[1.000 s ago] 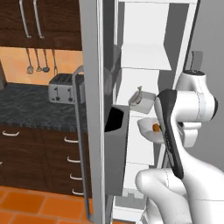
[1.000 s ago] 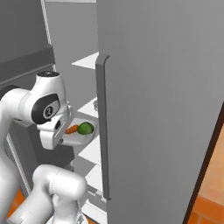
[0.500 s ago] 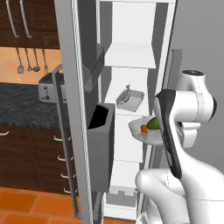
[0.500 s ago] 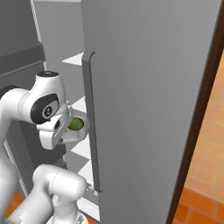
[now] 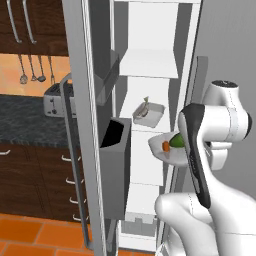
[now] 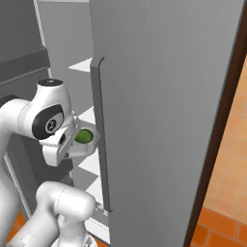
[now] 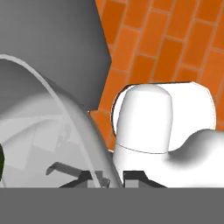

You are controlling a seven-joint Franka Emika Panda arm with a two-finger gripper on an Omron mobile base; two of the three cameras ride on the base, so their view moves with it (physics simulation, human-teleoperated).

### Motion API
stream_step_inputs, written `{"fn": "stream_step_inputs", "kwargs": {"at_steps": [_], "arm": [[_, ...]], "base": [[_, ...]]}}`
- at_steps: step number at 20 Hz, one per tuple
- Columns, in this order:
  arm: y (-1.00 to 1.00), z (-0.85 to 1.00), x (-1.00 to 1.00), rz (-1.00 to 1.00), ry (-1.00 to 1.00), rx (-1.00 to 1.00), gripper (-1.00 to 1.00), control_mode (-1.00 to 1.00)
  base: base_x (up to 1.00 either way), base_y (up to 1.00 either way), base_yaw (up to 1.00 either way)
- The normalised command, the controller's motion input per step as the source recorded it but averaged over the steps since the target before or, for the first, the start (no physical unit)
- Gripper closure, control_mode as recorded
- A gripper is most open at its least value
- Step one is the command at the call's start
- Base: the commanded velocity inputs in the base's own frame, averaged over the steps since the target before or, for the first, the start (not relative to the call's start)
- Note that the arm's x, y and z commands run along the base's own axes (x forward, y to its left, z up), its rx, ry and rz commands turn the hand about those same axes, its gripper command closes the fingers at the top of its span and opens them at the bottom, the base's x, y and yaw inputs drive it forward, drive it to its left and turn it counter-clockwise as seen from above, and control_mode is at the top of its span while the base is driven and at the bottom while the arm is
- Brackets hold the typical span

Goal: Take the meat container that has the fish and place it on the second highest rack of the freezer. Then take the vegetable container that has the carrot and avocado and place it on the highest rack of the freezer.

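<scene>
The pincer (image 7: 113,178) is seen at the bottom centre of the hand view, closed down tight on the rim of the vegetable container (image 5: 165,150), whose pale curved edge sweeps up to the left of that frame. In the left base view this container is held right of centre, just in front of the open freezer (image 5: 150,65), with the carrot (image 5: 165,146) and the avocado (image 5: 176,141) lying in it side by side; in the right base view the avocado is seen left of centre, beside the edge of a grey door (image 6: 164,96). Above and left of the held container, the meat container (image 5: 148,114) with the fish (image 5: 144,108) is set on a white shelf. The freezer door (image 5: 95,125) stands open at the left, a dark bin (image 5: 115,170) hung on it.
</scene>
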Motion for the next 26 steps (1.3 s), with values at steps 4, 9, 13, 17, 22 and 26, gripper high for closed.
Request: {"fn": "stream_step_inputs", "kwargs": {"at_steps": [4,9,13,17,22,26], "arm": [[0.07,0.58,-0.38,0.0,-0.24,0.0,1.0,-1.0],[0.22,0.77,-0.14,0.0,-0.26,0.0,1.0,-1.0],[0.42,0.71,0.0,0.0,-0.29,0.0,1.0,-1.0],[0.26,0.65,0.22,0.0,-0.27,0.0,1.0,-1.0],[0.21,0.45,0.61,-0.01,-0.17,0.0,1.0,-1.0],[0.1,0.26,0.71,0.0,-0.1,0.03,1.0,-1.0]], "base": [[0.0,0.0,0.0],[0.0,0.0,0.0],[0.0,0.0,0.0],[0.0,0.0,0.0],[0.0,0.0,0.0],[0.0,0.0,0.0]]}}
